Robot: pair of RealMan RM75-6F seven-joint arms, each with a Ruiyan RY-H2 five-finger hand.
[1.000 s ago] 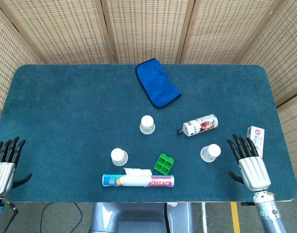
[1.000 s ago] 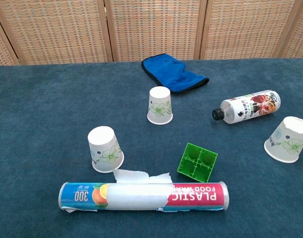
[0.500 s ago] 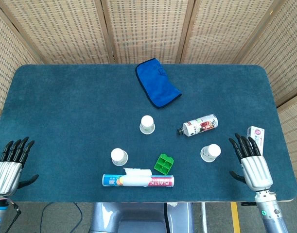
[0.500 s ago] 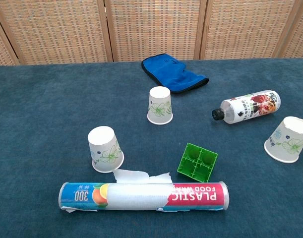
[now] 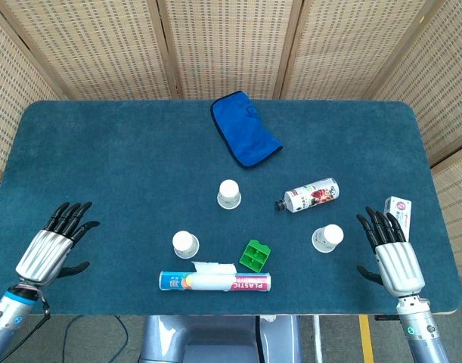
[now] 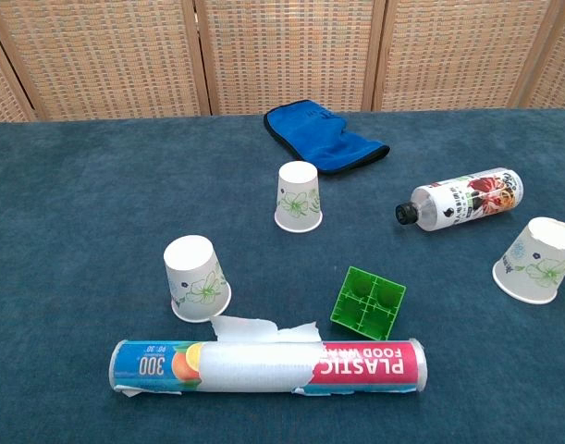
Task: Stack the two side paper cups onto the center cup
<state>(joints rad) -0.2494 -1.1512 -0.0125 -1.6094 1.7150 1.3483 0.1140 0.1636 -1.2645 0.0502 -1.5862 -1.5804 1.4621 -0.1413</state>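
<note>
Three white paper cups with a green leaf print stand upside down on the blue table. The center cup [image 5: 229, 193] [image 6: 298, 197] is furthest back. The left cup [image 5: 185, 244] [image 6: 196, 278] stands near the front, and the right cup [image 5: 327, 238] [image 6: 537, 260] sits at the right. My left hand [image 5: 53, 246] hovers open at the left front, well away from the left cup. Just right of the right cup, my right hand [image 5: 391, 252] is open with its fingers spread. Neither hand shows in the chest view.
A plastic wrap roll [image 5: 215, 281] [image 6: 268, 366] lies along the front edge. A green block [image 5: 254, 255] [image 6: 368, 302] sits between the left and right cups. A bottle [image 5: 310, 195] [image 6: 460, 200] lies behind the right cup, a blue cloth [image 5: 244, 128] [image 6: 325, 136] at the back, a small box [image 5: 398, 216] at the right edge.
My left hand has moved right and forward over the table toward the left cup. My right hand has hardly shifted. The cups have not moved.
</note>
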